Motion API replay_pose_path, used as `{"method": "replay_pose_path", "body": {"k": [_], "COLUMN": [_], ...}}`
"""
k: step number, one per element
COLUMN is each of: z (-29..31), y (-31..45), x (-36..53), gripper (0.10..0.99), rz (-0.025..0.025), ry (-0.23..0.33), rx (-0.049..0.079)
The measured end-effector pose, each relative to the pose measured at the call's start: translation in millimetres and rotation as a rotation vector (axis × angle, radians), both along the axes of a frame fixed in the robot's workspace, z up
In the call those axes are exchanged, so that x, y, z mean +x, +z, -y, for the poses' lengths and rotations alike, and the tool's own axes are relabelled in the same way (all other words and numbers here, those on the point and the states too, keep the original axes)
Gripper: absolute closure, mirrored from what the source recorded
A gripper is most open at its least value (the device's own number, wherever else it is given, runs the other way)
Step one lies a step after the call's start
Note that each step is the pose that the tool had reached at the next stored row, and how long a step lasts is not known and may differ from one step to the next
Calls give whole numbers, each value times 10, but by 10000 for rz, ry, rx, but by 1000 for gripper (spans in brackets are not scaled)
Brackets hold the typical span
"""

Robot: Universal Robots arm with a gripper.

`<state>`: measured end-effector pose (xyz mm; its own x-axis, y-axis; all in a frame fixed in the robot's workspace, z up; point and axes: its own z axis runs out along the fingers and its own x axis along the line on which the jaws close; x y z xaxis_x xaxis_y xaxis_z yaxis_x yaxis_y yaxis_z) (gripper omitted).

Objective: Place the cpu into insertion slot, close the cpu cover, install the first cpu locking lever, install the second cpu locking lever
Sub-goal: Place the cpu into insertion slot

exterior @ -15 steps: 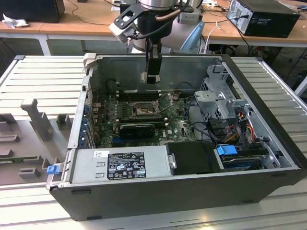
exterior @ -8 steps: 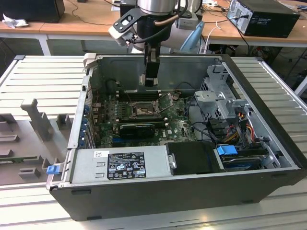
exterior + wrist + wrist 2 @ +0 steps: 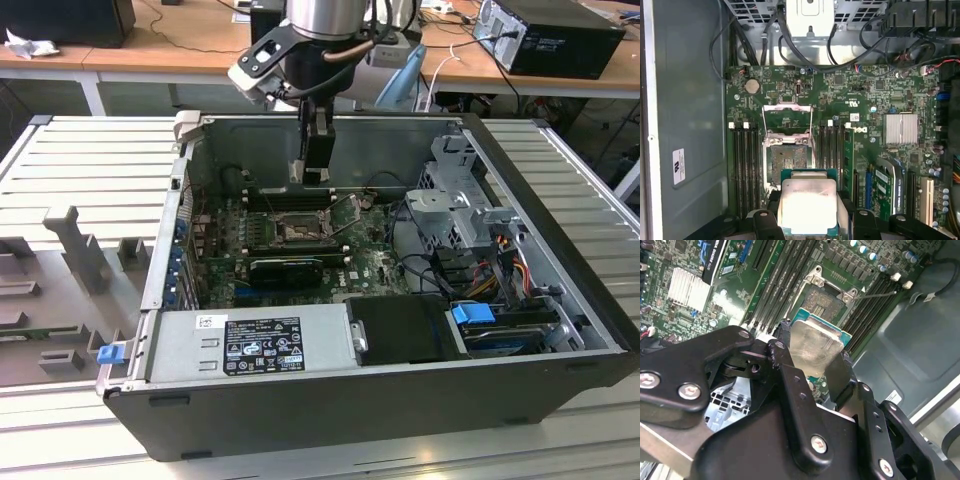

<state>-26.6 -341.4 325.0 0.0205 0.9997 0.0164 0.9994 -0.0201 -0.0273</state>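
My gripper is shut on the cpu, a flat square chip with a silvery top on a green edge, held by two opposite sides between the black fingers. The second wrist view shows the cpu hanging above the board, short of the insertion slot. The insertion slot lies uncovered, its dark contact field showing. The cpu cover is swung open on the slot's far side, with a thin lever rod standing beside it. In the exterior view my gripper hovers above the insertion slot inside the open computer case.
Memory slots flank the insertion slot on both sides. A ribbed silver heatsink sits further across the board. Cables and a metal drive cage fill the exterior view's right; a power supply lies along the case's near wall.
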Motion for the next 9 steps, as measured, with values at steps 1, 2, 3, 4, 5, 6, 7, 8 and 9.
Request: {"method": "replay_pose_path", "body": {"k": [1,2,3,4,5,6,7,8,9], "z": [0,0,0,0,0,0,0,0,0], "y": [-20,-39,-55,-67,-77,-90,-102,-114,-143], "x": [-4,-10,-14,-16,-19,-23,-27,-28,-28], "gripper": [561,561,561,561,561,561,561,561,561], "rz": [18,49,104,148,182,244,276,286,298], "ry": [2,2,3,2,2,2,2,2,3], "rx": [3,3,2,2,3,2,2,2,3]}}
